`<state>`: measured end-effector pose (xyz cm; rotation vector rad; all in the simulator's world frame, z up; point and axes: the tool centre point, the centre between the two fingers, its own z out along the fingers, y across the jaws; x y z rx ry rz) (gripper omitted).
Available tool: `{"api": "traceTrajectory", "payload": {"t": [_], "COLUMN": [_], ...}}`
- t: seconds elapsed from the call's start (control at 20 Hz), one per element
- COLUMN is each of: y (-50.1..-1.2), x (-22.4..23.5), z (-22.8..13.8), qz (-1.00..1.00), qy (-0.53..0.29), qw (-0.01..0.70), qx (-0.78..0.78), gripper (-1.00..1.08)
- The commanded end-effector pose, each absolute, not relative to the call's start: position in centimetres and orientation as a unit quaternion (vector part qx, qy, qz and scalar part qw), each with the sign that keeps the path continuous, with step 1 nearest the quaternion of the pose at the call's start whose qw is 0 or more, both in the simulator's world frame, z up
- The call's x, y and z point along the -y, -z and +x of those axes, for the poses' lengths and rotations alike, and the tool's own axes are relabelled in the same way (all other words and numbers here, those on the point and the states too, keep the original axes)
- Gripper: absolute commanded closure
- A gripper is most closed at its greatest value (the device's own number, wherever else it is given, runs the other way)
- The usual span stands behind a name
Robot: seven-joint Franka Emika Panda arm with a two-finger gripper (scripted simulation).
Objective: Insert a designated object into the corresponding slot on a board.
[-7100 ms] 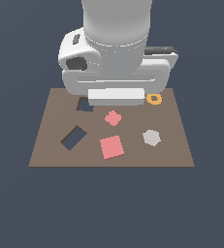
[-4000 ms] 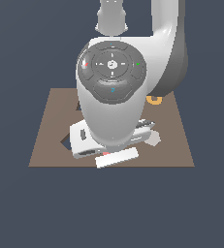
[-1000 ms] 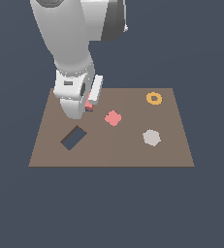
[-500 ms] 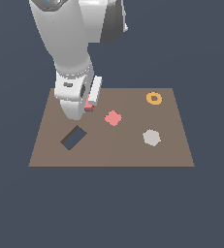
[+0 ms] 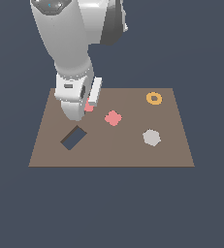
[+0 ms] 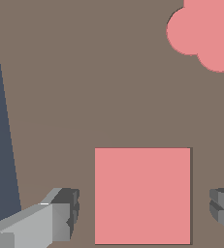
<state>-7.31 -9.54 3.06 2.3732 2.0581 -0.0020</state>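
Brown board (image 5: 133, 145), pink tile (image 6: 142, 195) between tool (image 6: 145, 213) fingers

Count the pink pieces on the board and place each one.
2. The pink square tile lies between the open jaws, under the arm; the notched pink piece lies mid-board. Others may be hidden.

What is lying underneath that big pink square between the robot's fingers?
The flat salmon-pink square tile lies flush in the flat brown board, between the open gripper fingers. A thin dark edge shows beside it; whatever lies beneath is covered.
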Motion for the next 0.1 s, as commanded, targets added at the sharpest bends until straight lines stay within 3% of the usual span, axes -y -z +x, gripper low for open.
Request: {"api": "traceTrajectory", "payload": {"t": [0.0,0.05], "y": [-3.06,-3.06], "x": [9.54,9.54], "z": [-7.30,-7.30], "qz": [0.755,0.755], "qy": [0.001,0.001], "qw": [0.000,0.000], "qx": [-0.655,-0.655], "gripper": [-0.92,-0.92]}}
